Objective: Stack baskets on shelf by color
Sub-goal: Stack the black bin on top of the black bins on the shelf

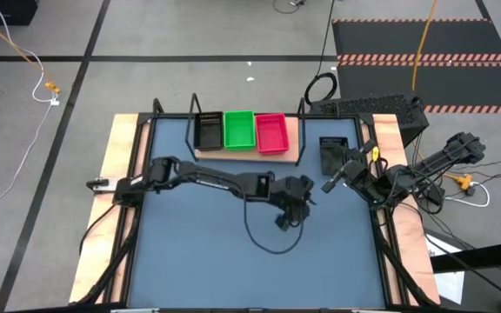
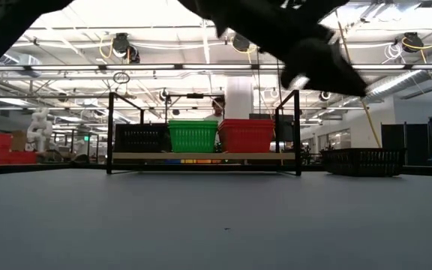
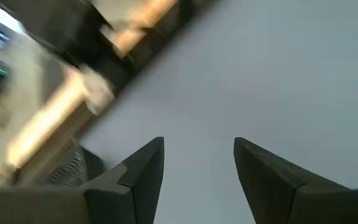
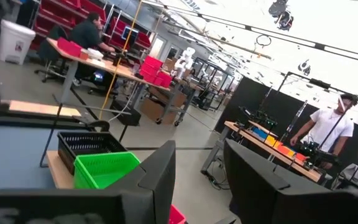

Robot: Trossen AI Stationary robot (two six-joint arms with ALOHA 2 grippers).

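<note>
Beside shelf (image 1: 290,148) — black basket (image 1: 331,153), partly seen by L wrist.

Left wrist view: table edge blurred, little there readable. Red basket (image 4: 176,215) in right wrist view mostly hidden behind that arm's own fingers. Low view: arms cut off by the top edge, shelf (image 2: 201,157) legs partly blocking the black basket (image 2: 142,137). Stack heights can't be told.
</note>
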